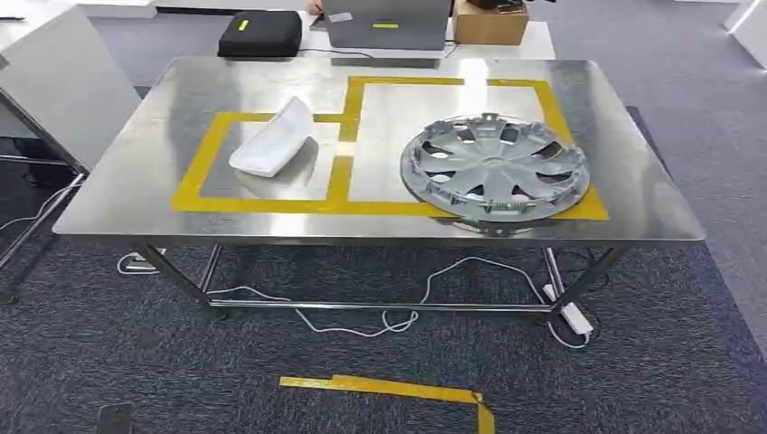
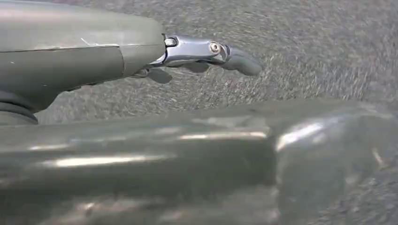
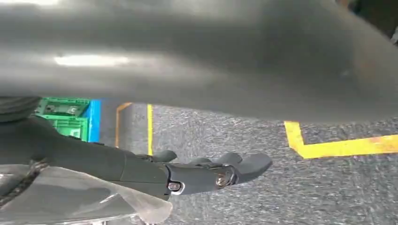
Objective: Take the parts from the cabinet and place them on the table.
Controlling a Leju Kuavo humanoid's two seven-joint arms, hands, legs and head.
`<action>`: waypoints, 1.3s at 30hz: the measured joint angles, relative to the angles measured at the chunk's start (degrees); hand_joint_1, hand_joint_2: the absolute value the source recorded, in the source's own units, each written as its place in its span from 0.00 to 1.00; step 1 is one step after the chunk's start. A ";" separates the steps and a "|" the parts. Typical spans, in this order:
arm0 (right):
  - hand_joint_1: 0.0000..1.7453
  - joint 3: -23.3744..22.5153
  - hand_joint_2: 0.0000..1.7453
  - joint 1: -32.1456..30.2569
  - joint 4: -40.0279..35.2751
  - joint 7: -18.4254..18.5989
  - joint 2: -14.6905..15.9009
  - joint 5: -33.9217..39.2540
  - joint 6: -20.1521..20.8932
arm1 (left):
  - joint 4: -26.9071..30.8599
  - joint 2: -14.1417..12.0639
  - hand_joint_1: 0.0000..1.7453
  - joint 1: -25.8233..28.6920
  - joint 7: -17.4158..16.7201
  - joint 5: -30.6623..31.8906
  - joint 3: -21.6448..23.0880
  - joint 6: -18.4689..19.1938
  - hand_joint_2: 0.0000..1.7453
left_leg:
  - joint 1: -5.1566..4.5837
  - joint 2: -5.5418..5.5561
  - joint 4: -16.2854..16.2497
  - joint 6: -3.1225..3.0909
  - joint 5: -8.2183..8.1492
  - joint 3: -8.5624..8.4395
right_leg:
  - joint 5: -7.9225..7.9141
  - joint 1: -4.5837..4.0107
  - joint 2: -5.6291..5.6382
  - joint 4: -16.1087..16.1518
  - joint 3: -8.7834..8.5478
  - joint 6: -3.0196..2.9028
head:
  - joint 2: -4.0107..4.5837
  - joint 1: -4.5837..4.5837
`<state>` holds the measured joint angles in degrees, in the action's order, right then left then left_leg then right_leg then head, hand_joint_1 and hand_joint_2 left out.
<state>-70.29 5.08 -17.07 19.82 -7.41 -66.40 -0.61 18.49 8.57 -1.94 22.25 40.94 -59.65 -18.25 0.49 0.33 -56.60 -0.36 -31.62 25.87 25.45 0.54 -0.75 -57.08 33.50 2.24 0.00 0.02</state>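
Note:
On the steel table [image 1: 127,194] lie two parts inside yellow tape outlines. A white curved plastic part [image 1: 271,140] rests in the left outline. A silver wheel cover [image 1: 495,167] lies flat in the right outline, its near rim over the tape. The table stands a step ahead of me. My left hand [image 2: 202,54] hangs over grey carpet with its fingers stretched out and nothing in them. My right hand [image 3: 206,171] also hangs above the carpet, fingers extended and holding nothing.
A black bag [image 1: 260,34], a laptop [image 1: 387,23] and a cardboard box [image 1: 489,23] sit on a table behind. White cables [image 1: 362,321] and a power strip [image 1: 576,318] lie under the steel table. Yellow tape [image 1: 389,389] marks the floor. Green crates [image 3: 65,117] stand near my right hand.

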 joint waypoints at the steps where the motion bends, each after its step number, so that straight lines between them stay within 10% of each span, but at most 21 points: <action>1: 0.00 0.00 0.00 -0.17 0.00 -0.02 0.02 -0.19 0.04 | -0.35 0.22 0.00 0.09 0.02 0.50 0.45 0.00 0.00 | 0.23 -0.26 0.36 -0.71 0.74 0.84 | -0.17 0.11 0.18 -0.13 0.37 0.40 | 0.00 0.13; 5: 0.00 0.00 0.00 -0.33 0.02 -0.04 0.00 -1.25 0.07 | -0.87 0.44 0.00 0.10 0.02 2.25 1.68 -0.24 0.00 | -0.11 -0.58 0.22 -2.05 3.43 4.02 | 12.09 0.21 0.57 -12.02 4.12 0.90 | 0.00 -0.24; 6: 0.00 0.02 0.00 -0.32 0.09 0.07 0.00 -1.49 0.07 | -1.05 0.48 0.00 0.09 0.02 2.49 2.11 -0.31 0.00 | -0.34 -0.63 0.11 -2.12 4.15 5.02 | 13.10 0.20 0.56 -15.58 4.60 0.92 | 0.00 -0.30; 8: 0.00 0.02 0.00 -0.29 0.09 0.07 0.00 -1.75 -0.02 | -1.31 0.61 0.00 0.10 0.02 2.53 2.49 -0.31 0.00 | -0.67 -0.78 -0.05 -2.15 5.40 6.79 | 9.87 0.12 0.57 -16.68 2.95 0.70 | 0.00 -0.31; 10: 0.00 0.02 0.00 -0.25 0.09 0.07 0.02 -2.05 -0.17 | -1.53 0.79 0.00 0.12 -0.06 2.42 2.53 -0.26 0.00 | -0.93 -0.81 -0.16 -2.03 6.59 8.33 | 5.37 -0.01 0.55 -9.89 -2.81 0.03 | 0.00 -0.31; 12: 0.00 0.22 0.00 0.05 0.07 0.26 0.18 -2.73 -0.48 | -1.59 0.96 0.00 0.09 -0.44 2.47 2.64 -0.37 0.00 | -1.36 -0.80 -0.39 -1.55 7.59 8.77 | 7.06 -0.56 0.41 1.80 -11.65 -0.85 | 0.00 -0.41; 13: 0.00 0.28 0.00 0.28 0.09 0.24 0.17 -2.97 -0.59 | -1.62 1.03 0.00 0.10 -0.66 2.53 2.66 -0.37 0.00 | -1.38 -0.90 -0.54 -1.30 8.34 8.92 | 8.22 -0.40 0.37 5.07 -12.69 -0.93 | 0.00 -0.26; 16: 0.00 0.50 0.00 0.09 0.19 -0.33 0.13 -3.52 -0.74 | -1.68 1.16 0.00 0.26 -0.98 2.62 2.66 -0.39 0.00 | -1.22 -0.96 -0.10 -0.40 10.08 9.47 | 6.92 -0.56 0.39 4.73 -11.28 -1.79 | 0.00 -0.31; 18: 0.00 0.77 0.00 0.21 0.28 -0.33 0.07 -3.85 -0.94 | -1.73 1.29 0.00 0.59 -1.05 2.62 2.66 -0.39 0.00 | -0.87 -0.51 -3.01 0.49 4.21 10.64 | 5.50 -0.24 -0.04 4.66 -9.60 -2.94 | 0.00 0.09; 21: 0.00 1.18 0.00 0.05 0.31 -0.22 0.07 -4.13 -1.40 | -1.77 1.44 0.00 0.55 -1.20 2.75 2.66 -0.41 0.00 | -0.32 -0.51 -15.65 1.33 -4.22 12.83 | 3.67 -0.40 -0.26 3.84 -6.67 -2.92 | 0.00 0.29; 23: 0.00 1.22 0.00 0.08 0.33 -0.22 0.07 -4.24 -1.81 | -1.79 1.53 0.00 0.58 -1.38 2.90 2.66 -0.52 0.00 | -0.17 -0.51 -18.46 1.53 -2.22 11.74 | 2.69 -0.37 -0.36 2.60 -4.73 -2.76 | 0.00 0.33; 25: 0.00 1.27 0.00 0.06 0.44 -0.22 0.04 -4.26 -1.92 | -1.79 1.57 0.00 0.57 -1.53 3.03 2.64 -0.55 0.00 | 0.00 -0.50 -12.19 1.48 2.12 6.59 | 1.95 -0.31 -0.33 1.17 -2.32 -2.38 | 0.00 0.29; 27: 0.00 1.31 0.00 0.10 0.48 -0.20 -0.04 -4.22 -1.99 | -1.79 1.62 0.00 0.49 -1.55 3.10 2.66 -0.55 0.00 | -0.08 -0.14 -1.89 1.13 0.49 0.06 | 1.43 -0.54 -0.28 -0.06 -0.66 -1.84 | 0.00 0.35; 28: 0.00 1.36 0.00 0.17 0.48 -0.20 -0.04 -4.20 -2.05 | -1.79 1.68 0.00 0.51 -1.57 3.25 2.64 -0.57 0.00 | -0.19 -0.04 0.06 0.55 -0.21 -0.62 | 0.96 -0.53 -0.25 -0.26 -0.13 -1.46 | 0.00 0.13; 32: 0.00 1.44 0.00 0.02 0.48 -0.37 -0.04 -4.11 -2.75 | -1.90 2.27 0.00 0.67 -1.68 3.76 2.64 -0.61 0.00 | -0.12 -0.62 0.35 -1.51 1.75 1.73 | 0.24 -0.20 0.04 -0.46 0.98 -0.02 | 0.00 0.31; 36: 0.00 1.44 0.00 -0.01 0.57 -0.28 -0.11 -4.09 -3.02 | -1.90 2.47 0.00 0.53 -1.66 4.08 2.64 -0.70 0.00 | -0.38 -0.61 0.25 -2.42 4.62 5.25 | 12.11 -0.09 0.56 -14.56 5.47 0.59 | 0.00 -0.28; 37: 0.00 1.44 0.00 -0.02 0.61 -0.28 -0.11 -4.09 -3.02 | -1.90 2.51 0.00 0.54 -1.66 4.08 2.64 -0.68 0.00 | -0.49 -0.63 0.21 -2.39 5.35 6.27 | 12.47 -0.06 0.56 -17.59 5.71 0.65 | 0.00 -0.31; 39: 0.00 1.44 0.00 -0.06 0.61 -0.28 -0.11 -4.11 -3.06 | -1.90 2.54 0.00 0.53 -1.66 4.08 2.64 -0.70 0.00 | -0.61 -0.72 0.11 -2.25 6.74 8.16 | 8.29 -0.05 0.56 -16.12 2.64 0.50 | 0.00 -0.28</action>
<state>-68.85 5.02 -16.46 19.54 -7.52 -70.51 -3.67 16.59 11.10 -1.40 20.59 45.03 -57.00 -18.95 -0.12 -0.38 -56.49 -2.61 -24.88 34.03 33.74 0.49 -0.19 -73.20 36.14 2.75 0.00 -0.26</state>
